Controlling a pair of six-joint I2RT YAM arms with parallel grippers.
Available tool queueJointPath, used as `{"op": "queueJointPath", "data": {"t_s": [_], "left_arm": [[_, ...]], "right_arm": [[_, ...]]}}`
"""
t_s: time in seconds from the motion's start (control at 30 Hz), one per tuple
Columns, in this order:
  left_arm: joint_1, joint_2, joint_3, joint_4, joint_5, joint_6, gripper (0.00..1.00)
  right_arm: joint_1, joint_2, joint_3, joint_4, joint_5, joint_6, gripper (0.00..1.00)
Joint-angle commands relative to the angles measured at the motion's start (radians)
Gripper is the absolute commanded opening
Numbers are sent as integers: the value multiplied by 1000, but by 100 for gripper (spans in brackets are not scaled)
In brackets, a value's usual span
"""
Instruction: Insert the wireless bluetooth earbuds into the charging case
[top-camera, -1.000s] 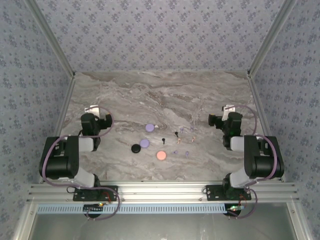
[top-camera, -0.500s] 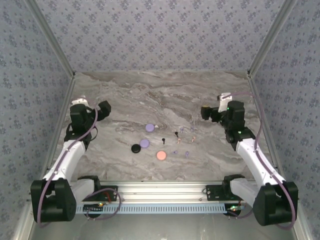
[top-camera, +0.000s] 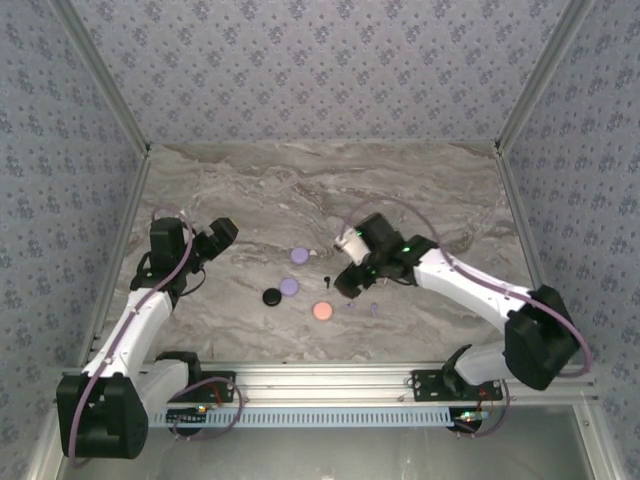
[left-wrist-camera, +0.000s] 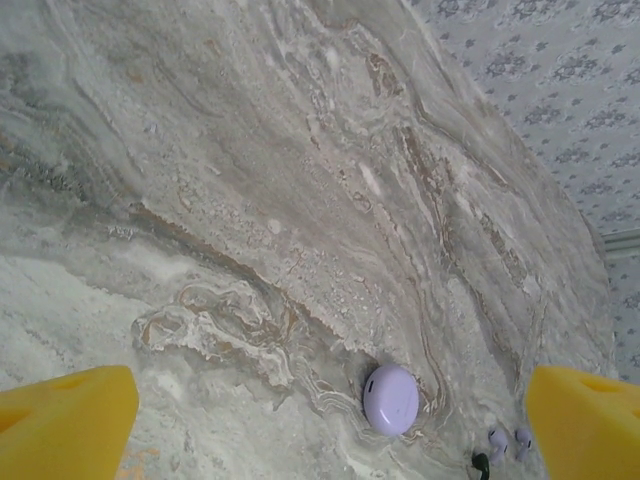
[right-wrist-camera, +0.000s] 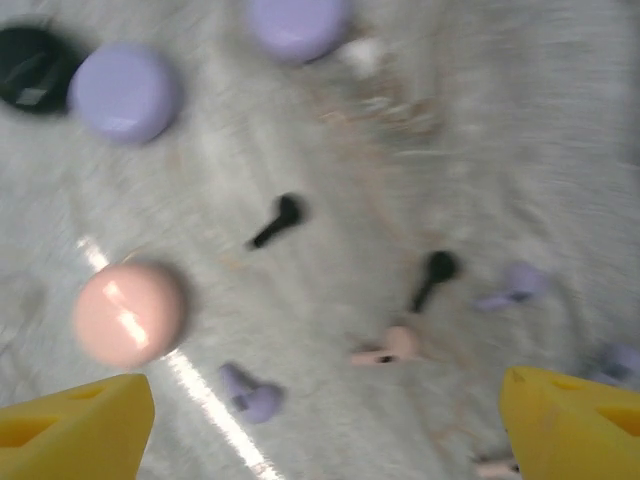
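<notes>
Tiny stemmed plastic earbuds (right-wrist-camera: 385, 347), black, pale pink and lavender, lie scattered on the grey marbled worktop (right-wrist-camera: 560, 150) beneath my right hand (right-wrist-camera: 320, 425), spread and empty. My left hand (left-wrist-camera: 320, 420) is likewise released. I judge them featherlight, hard, slippery: best pinched across the stem.

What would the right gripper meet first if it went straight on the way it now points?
The right gripper would likely reach the grey marble tabletop between a pale pink stemmed earbud and a lavender stemmed earbud; depth is unclear.
</notes>
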Motion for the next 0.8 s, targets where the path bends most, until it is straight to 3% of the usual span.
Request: {"op": "queueJointPath", "data": {"t_s": [0.0,0.1,0.23,0.5,0.77], "left_arm": [[-3,5,-1,-22,15,-22,99],[-3,6,-3,-18,10,-23,99],[-5,12,-1,-20,-8,-17,99],[-5,10,1,-34,-19,-15,99],[-5,-24,-16,-41,-48,-17,99]], "right_arm": [[67,90,88,-138,-11,-71,87],[142,158,113,-129,1,-62,86],[222,233,136,-122,16,-160,88],[287,316,154,-106,65,-404,90],[302,356,140,-87,79,-497,91]]}}
